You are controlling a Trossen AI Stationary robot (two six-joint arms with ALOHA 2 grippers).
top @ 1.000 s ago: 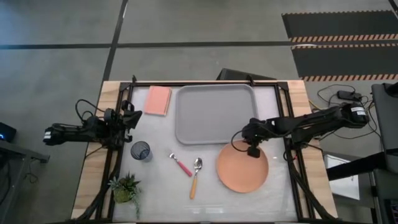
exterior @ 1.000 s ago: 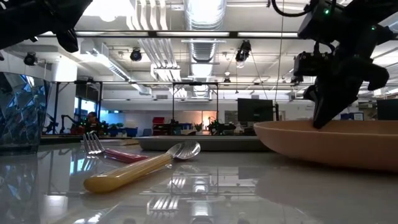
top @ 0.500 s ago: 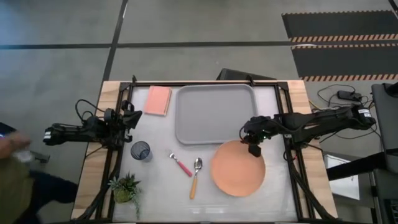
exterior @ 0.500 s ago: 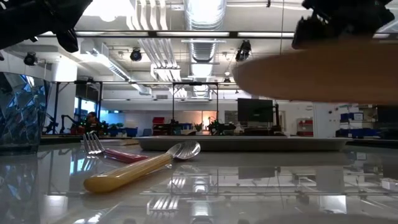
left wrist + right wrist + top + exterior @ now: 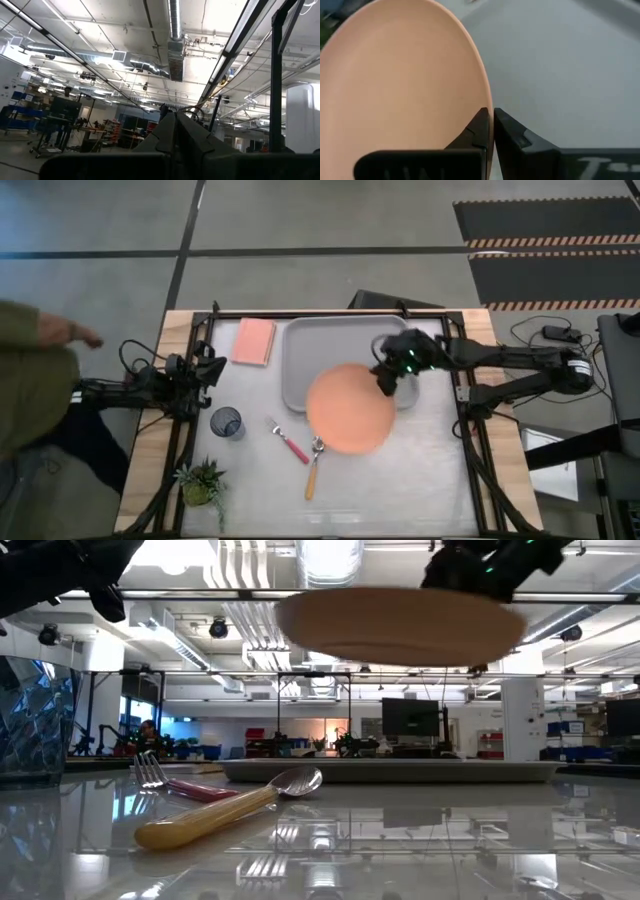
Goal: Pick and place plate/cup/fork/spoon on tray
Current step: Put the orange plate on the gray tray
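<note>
My right gripper (image 5: 386, 383) is shut on the salmon-orange plate (image 5: 350, 408), which hangs high over the table, partly above the grey tray (image 5: 335, 350) and above the spoon's bowl. The plate also shows in the low view (image 5: 400, 628) and the right wrist view (image 5: 400, 80). The dark cup (image 5: 227, 423) stands on the table at the left. The fork (image 5: 291, 444) with a pink-red handle and the spoon (image 5: 312, 472) with an orange-tan handle lie on the table in front of the tray. My left gripper (image 5: 212, 370) waits at the table's left side, fingers together. My right gripper pinches the plate's rim (image 5: 486, 125) between its two fingers, one finger over the plate's inside and one under it. The fingers come from the table's right-far side. The plate is lifted clear of the table and roughly level.
A pink rectangular pad (image 5: 254, 341) lies left of the tray. A small potted plant (image 5: 203, 483) stands at the near left corner. A person (image 5: 30, 400) stands beside the table's left edge, a hand (image 5: 85, 337) near the left arm.
My right gripper has lifted the plate off the table and carried it up and toward the table's left and far edge, over the tray's near edge. The plate stays about level. A person has come into view at the left.
</note>
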